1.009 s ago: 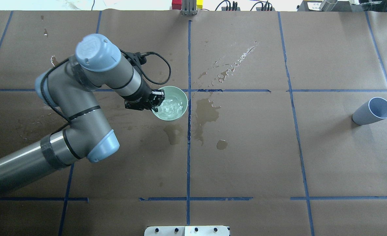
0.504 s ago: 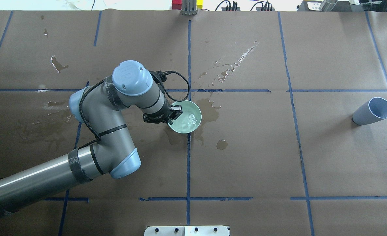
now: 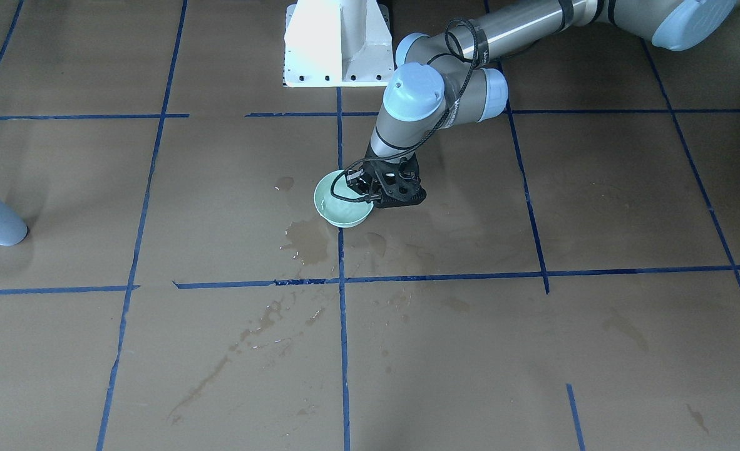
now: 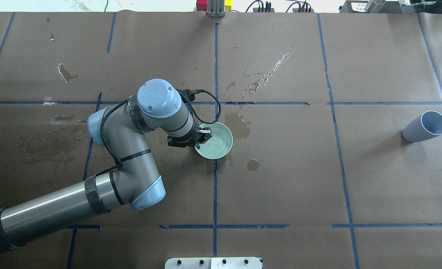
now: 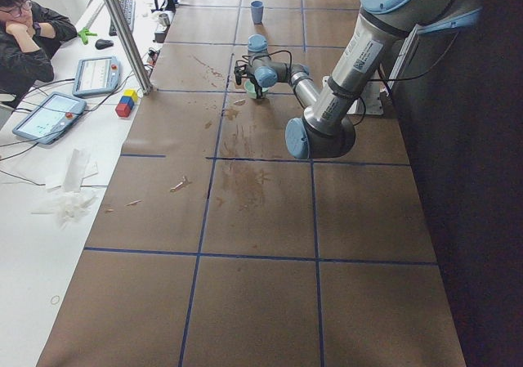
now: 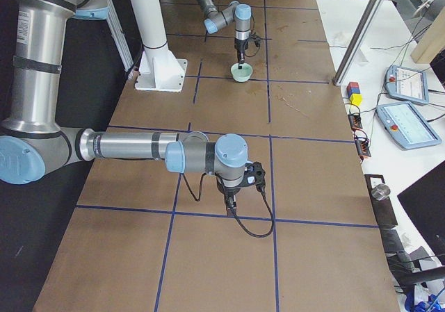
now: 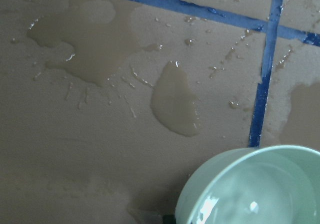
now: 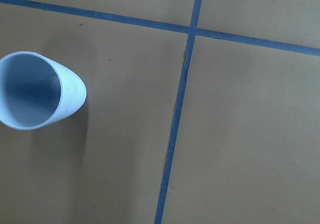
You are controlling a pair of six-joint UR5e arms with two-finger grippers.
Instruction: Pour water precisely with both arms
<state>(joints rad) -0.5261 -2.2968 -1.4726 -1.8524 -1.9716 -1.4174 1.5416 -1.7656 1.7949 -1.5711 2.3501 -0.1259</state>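
My left gripper (image 4: 205,132) is shut on the near-left rim of a mint-green bowl (image 4: 216,144) and holds it low over the table's middle. Clear water (image 4: 218,140) lies in the bowl. The bowl and gripper (image 3: 361,186) also show in the front view (image 3: 339,207). The left wrist view shows the bowl's rim (image 7: 220,169) and water (image 7: 260,196). A pale blue cup (image 4: 425,126) stands far right, empty in the right wrist view (image 8: 35,92). My right gripper (image 6: 233,201) shows only in the right side view, hanging over bare paper; I cannot tell its state.
Spilled water marks the brown paper: a puddle (image 4: 238,126) beside the bowl, a small one (image 4: 253,164) nearer me, a streak (image 4: 269,71) farther off. The white pedestal (image 3: 339,44) stands at the robot's edge. An operator (image 5: 24,32) sits beyond the table.
My left arm has carried the bowl to the right and toward the robot's side of the table. The water in it has settled. The blue cup has not moved.
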